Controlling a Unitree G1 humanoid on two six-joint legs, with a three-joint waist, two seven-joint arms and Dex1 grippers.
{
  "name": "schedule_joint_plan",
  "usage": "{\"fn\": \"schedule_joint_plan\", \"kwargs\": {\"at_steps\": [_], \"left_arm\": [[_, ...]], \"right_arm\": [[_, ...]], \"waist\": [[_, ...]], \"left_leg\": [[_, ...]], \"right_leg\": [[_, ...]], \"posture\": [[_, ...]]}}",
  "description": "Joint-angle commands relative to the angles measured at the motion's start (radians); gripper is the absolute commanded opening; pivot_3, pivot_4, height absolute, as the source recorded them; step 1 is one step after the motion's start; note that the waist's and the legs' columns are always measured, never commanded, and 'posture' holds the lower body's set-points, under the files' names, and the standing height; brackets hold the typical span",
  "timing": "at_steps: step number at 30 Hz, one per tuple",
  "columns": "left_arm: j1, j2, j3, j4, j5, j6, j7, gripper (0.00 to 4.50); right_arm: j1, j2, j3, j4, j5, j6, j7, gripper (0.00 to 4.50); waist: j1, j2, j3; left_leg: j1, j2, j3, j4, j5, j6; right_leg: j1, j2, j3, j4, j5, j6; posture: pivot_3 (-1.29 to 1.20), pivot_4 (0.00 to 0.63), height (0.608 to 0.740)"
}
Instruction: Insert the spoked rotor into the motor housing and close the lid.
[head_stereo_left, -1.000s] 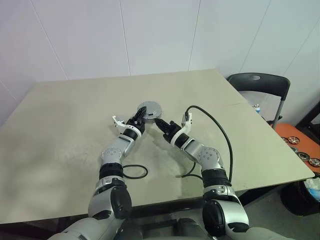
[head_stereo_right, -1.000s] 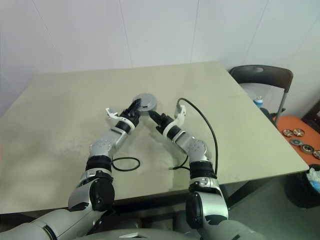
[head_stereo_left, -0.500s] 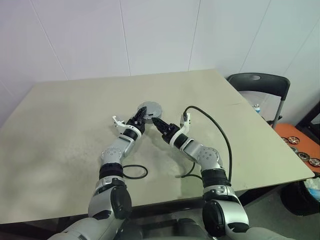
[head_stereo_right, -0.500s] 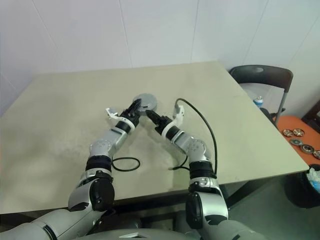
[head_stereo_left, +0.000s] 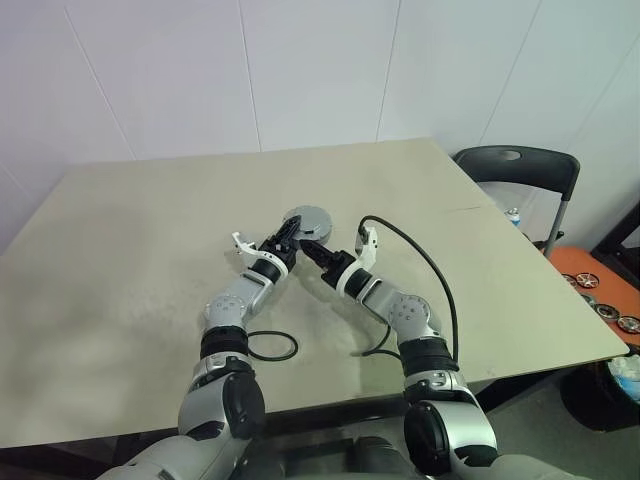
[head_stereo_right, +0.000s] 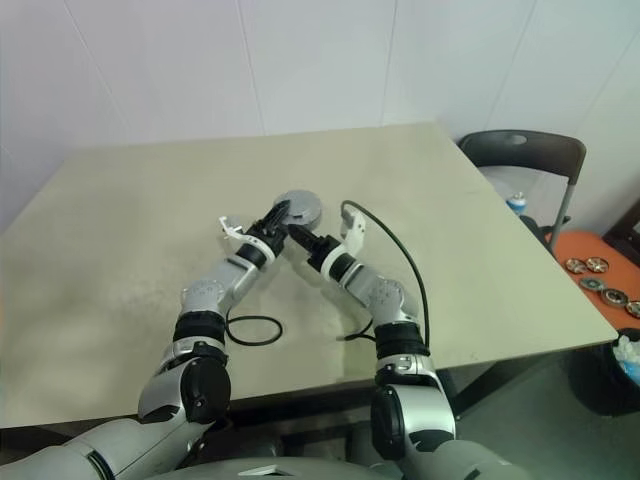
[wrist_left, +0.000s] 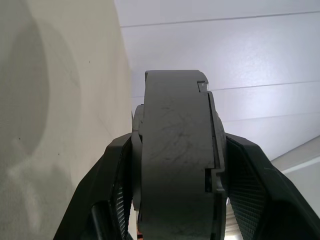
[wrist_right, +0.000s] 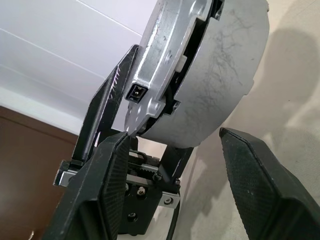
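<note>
We have the motor housing (head_stereo_left: 304, 222) near the middle of the table (head_stereo_left: 120, 260), lifted roughly level between the two arms. Our left pincer (head_stereo_left: 287, 234) is clenched on it: in the left wrist view its two black fingers (wrist_left: 118, 175) press on the two flat faces of the housing (wrist_left: 175, 150). Our right pincer (head_stereo_left: 308, 249) sits just beside the housing on the near side with its jaws spread; in the right wrist view its fingers (wrist_right: 252, 170) stand either side of the grey round body (wrist_right: 215, 75) with daylight between, so it grips nothing.

The spoked rotor we cannot place by sight. The housing shows a bright metal half and a grey half with a narrow seam between, and whether the rotor is already seated inside we cannot tell.

We judge the housing to be stiff and fairly heavy for its size, metal or hard plastic, with smooth scuffed faces that could slide in the jaws. The firmest hold looks to be across the two flat faces, as the left pincer has it, or on the rim where the small tabs and the square socket give an edge to catch.

The seam's far side is hidden behind the housing. From the head views the housing is small, and half covered by the pincers. A black cable (head_stereo_left: 420, 260) loops over the table beside our right arm.
</note>
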Motion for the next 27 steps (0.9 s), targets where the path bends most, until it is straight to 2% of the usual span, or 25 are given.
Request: {"fn": "schedule_joint_plan", "kwargs": {"at_steps": [1,11,19,27], "left_arm": [[-0.022,0.000,-0.018,-0.067,-0.036,0.024,-0.021,2.33],[0.000,0.001,-0.011,-0.103,-0.052,0.051,-0.009,2.33],[0.009,0.007,-0.009,-0.100,-0.058,0.057,-0.007,2.33],[0.010,0.007,-0.011,-0.100,-0.061,0.056,-0.008,2.33]], "right_arm": [[-0.034,0.023,-0.021,-0.003,0.003,-0.035,-0.007,2.95],[-0.041,0.032,-0.074,0.012,0.064,-0.050,-0.024,2.95],[-0.037,0.038,-0.087,-0.025,0.158,0.038,0.028,2.95],[-0.035,0.033,-0.077,-0.023,0.134,0.040,0.017,2.95]], "waist": [[0.000,0.000,0.000],[0.000,0.000,0.000],[-0.002,0.000,0.000],[0.000,0.000,0.000]], "left_leg": [[0.000,0.000,0.000,0.000,0.000,0.000],[0.000,0.000,0.000,0.000,0.000,0.000],[0.000,0.000,0.000,0.000,0.000,0.000],[0.000,0.000,0.000,0.000,0.000,0.000]], "right_leg": [[0.000,0.000,0.000,0.000,0.000,0.000],[0.000,0.000,0.000,0.000,0.000,0.000],[0.000,0.000,0.000,0.000,0.000,0.000],[0.000,0.000,0.000,0.000,0.000,0.000]], "posture": [[0.00,0.000,0.740],[0.00,0.000,0.740],[0.00,0.000,0.740],[0.00,0.000,0.740]]}}
